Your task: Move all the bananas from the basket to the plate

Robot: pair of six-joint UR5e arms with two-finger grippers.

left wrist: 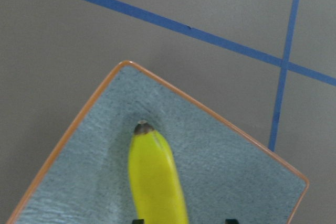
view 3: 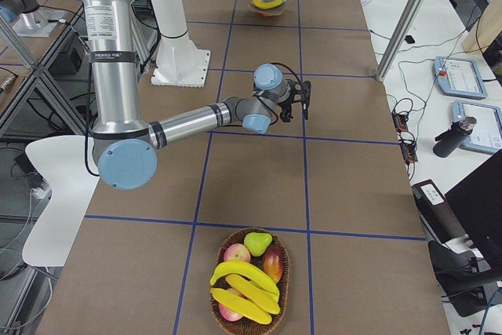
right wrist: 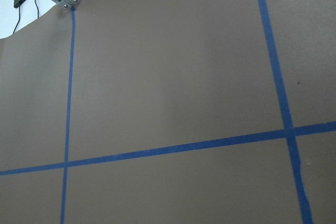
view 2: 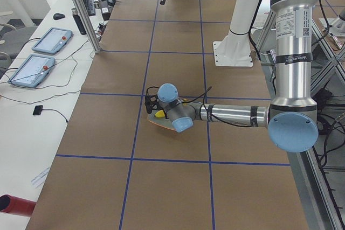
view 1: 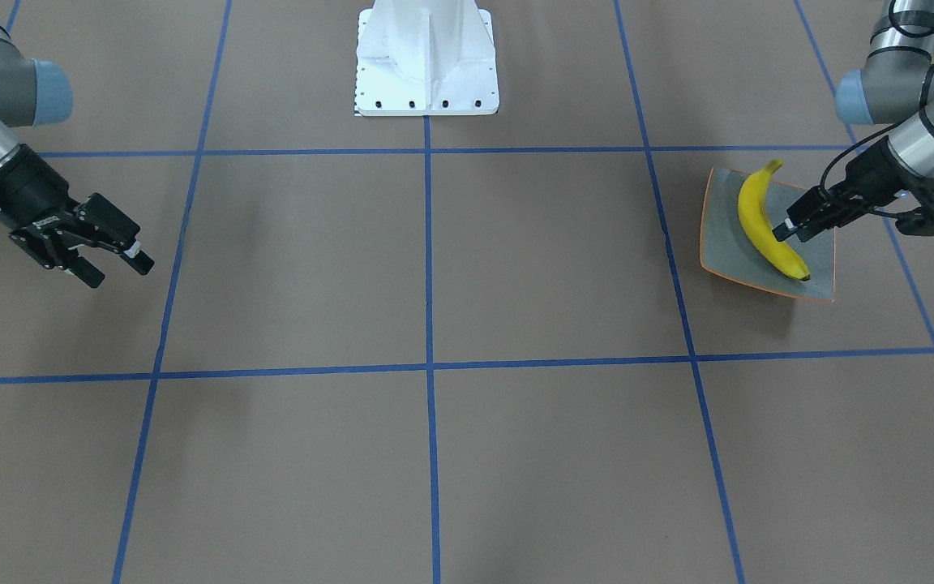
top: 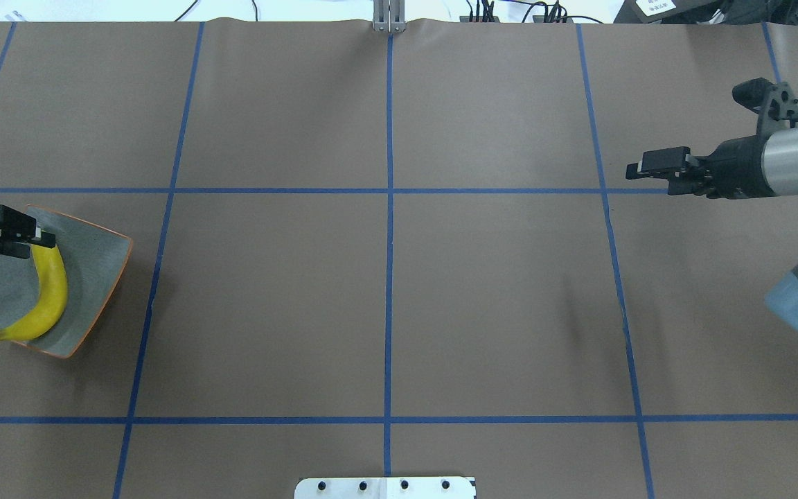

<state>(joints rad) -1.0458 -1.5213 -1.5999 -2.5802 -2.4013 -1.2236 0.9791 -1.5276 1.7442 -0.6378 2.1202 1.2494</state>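
While one banana (view 1: 763, 219) lies long-ways across the plate (view 1: 722, 235), three more bananas (view 3: 243, 274) sit in the basket (view 3: 276, 297). The banana on the plate is bright yellow. Its dark tip points at one corner and its stem end reaches the rim on the other side. The plate is square, grey-green inside, with a thin orange rim. It sits on the robot's left side of the desk (view 1: 548, 259).

The left claw (view 1: 790, 230) is above the banana, close to its dark-tipped end. In the left wrist view its two fingertips stand wider apart than the banana, so the claw is open and not squeezing it.

The basket is brown and woven and sits at the far other end of the desk, well apart from the plate. A green pear (view 3: 257, 242) and some red and yellow fruit (view 3: 273, 260) lie in it with the bananas.

The right claw (view 1: 114, 264) hangs over bare desk on the robot's right side, fingers spread, holding nothing.

The desk is brown with blue tape lines (view 1: 428, 243), and the robot's white base (view 1: 426, 61) stands at its middle edge
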